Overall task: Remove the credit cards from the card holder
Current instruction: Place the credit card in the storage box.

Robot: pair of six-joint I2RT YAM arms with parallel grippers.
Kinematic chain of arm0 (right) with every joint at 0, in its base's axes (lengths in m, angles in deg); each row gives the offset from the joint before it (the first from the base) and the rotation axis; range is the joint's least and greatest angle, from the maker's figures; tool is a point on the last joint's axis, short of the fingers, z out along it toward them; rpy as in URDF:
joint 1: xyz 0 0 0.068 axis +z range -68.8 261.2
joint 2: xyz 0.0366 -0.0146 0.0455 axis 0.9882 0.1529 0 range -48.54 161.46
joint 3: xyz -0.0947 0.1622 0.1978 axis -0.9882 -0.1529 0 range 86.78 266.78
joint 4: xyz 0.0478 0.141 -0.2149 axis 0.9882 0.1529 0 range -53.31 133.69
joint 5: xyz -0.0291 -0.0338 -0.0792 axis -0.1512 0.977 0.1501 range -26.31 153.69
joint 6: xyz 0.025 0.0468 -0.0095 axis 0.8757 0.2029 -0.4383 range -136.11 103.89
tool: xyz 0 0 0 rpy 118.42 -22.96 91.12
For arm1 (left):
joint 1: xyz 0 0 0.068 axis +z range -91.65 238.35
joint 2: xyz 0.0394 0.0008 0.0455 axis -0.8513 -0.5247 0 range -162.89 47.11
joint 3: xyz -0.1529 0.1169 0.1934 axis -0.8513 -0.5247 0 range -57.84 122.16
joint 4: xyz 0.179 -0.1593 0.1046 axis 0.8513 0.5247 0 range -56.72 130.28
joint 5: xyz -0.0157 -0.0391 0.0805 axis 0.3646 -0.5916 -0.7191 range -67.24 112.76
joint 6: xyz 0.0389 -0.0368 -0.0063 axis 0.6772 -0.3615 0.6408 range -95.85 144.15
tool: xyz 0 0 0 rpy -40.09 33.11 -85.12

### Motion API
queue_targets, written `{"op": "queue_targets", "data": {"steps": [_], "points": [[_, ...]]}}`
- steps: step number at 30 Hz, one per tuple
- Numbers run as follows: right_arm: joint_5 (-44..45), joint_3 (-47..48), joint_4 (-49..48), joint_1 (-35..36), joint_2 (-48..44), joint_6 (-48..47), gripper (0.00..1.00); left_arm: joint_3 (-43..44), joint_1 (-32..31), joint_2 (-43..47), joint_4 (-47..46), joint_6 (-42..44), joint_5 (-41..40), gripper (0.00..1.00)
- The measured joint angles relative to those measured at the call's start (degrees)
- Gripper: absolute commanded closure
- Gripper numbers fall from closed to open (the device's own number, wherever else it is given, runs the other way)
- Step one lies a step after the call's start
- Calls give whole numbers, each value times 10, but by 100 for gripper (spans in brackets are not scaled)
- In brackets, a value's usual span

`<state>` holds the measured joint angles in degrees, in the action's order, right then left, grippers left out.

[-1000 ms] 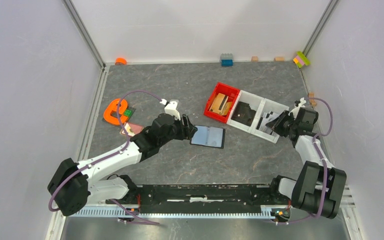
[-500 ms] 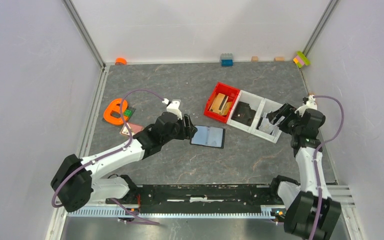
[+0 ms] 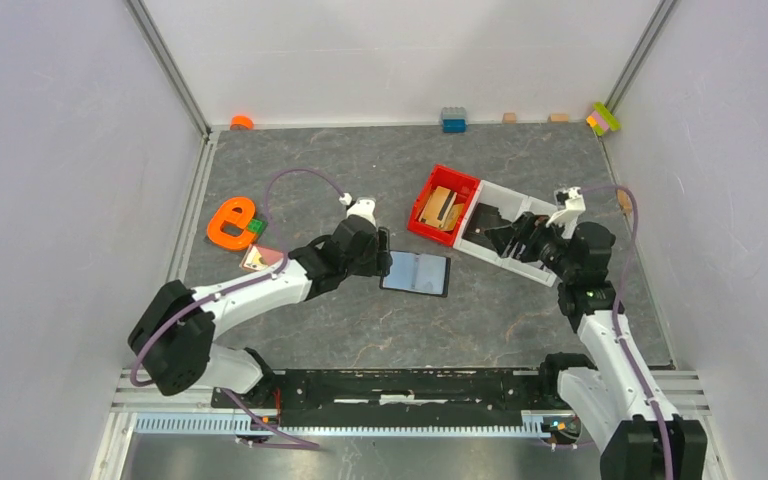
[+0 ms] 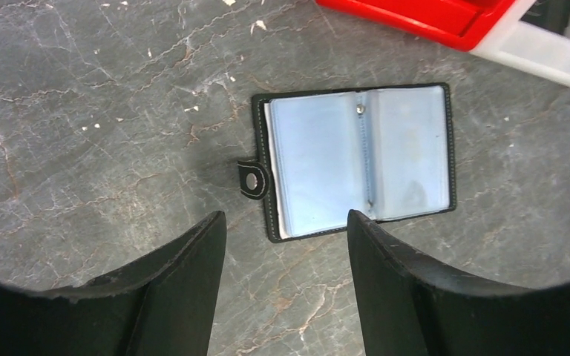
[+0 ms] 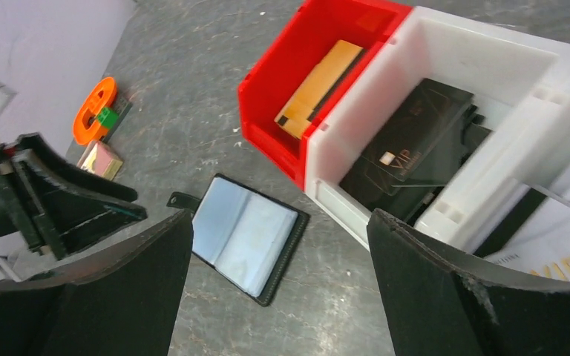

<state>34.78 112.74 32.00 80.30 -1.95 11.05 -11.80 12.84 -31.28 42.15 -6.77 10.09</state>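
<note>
On the table (image 3: pixel 360 330), the left claw (image 4: pixel 286 219), spread wide just above the open wallet (image 4: pixel 356 159) lying flat beside the red bin (image 3: pixel 455 172), could shove it instead of gripping. The right claw (image 5: pixel 280 215), also spread over the white bin (image 5: pixel 490 67), could snag its wall. The right wrist view shows cards (image 5: pixel 415 148) in that bin. The left wrist view shows seemingly empty pockets and the snap strap (image 4: pixel 252 178).
</note>
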Motion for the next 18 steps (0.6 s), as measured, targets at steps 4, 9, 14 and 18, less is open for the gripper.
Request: {"op": "queue_targets", "data": {"steps": [4, 9, 14, 18], "points": [[3, 0, -26, 40, 21, 0, 10, 20, 0, -33, 18, 11, -8, 36], [7, 0, -38, 82, 56, -3, 10, 51, 0, -82, 33, 24, -11, 40], [26, 0, -41, 129, 70, -18, 11, 80, 0, -129, 52, 31, -24, 47], [38, 1, -43, 154, 83, -23, 12, 94, 3, -155, 63, 36, -37, 56]]}}
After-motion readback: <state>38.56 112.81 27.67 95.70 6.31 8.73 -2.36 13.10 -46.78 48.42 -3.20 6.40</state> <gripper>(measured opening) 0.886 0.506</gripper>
